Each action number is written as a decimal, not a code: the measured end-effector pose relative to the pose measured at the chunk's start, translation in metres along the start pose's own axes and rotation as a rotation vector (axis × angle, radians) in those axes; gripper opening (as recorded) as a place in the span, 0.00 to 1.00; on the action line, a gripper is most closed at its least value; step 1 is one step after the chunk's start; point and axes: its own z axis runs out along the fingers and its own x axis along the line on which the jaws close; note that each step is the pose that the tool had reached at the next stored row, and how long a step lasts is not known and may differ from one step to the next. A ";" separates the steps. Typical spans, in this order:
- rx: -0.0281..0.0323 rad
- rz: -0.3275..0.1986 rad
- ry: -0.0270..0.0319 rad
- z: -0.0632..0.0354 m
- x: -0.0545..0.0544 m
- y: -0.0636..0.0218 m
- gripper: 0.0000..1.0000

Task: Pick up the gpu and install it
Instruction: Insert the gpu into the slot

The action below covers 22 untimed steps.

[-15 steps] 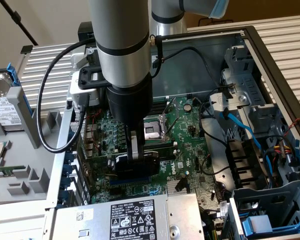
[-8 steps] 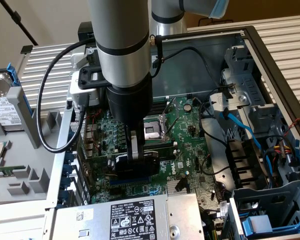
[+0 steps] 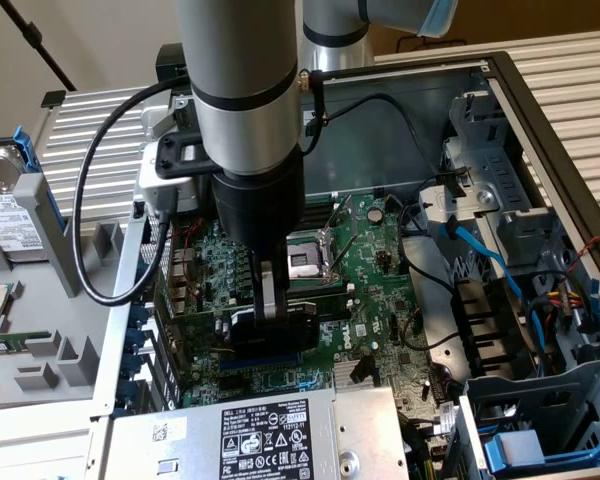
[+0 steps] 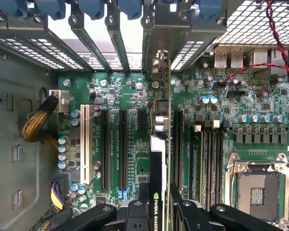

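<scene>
Gripper (image 3: 271, 300) was clamped on the gpu (image 4: 156, 185), held edge-on over the slots at the motherboard (image 4: 140, 166) rear edge; install step, I'd judge, calling for exact card-to-slot alignment

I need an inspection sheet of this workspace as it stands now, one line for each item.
Surface: large green motherboard inside open grey metal computer case.
Job's things: short green gpu with black shroud, standing on edge over the motherboard's black slots.
Clutter: silver hard drive at the exterior view's left.
Grippers: black gripper shut on the gpu.
Cables: blue cable, black looped cable, red-black twisted wires.
Surroundings: ribbed grey surface.
</scene>
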 end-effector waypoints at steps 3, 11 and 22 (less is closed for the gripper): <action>0.0013 0.000 0.0000 0.0000 0.000 0.0002 0.27; 0.0018 -0.001 0.0000 0.0001 0.000 0.0003 0.27; 0.0018 -0.001 -0.0001 0.0006 0.000 0.0002 0.27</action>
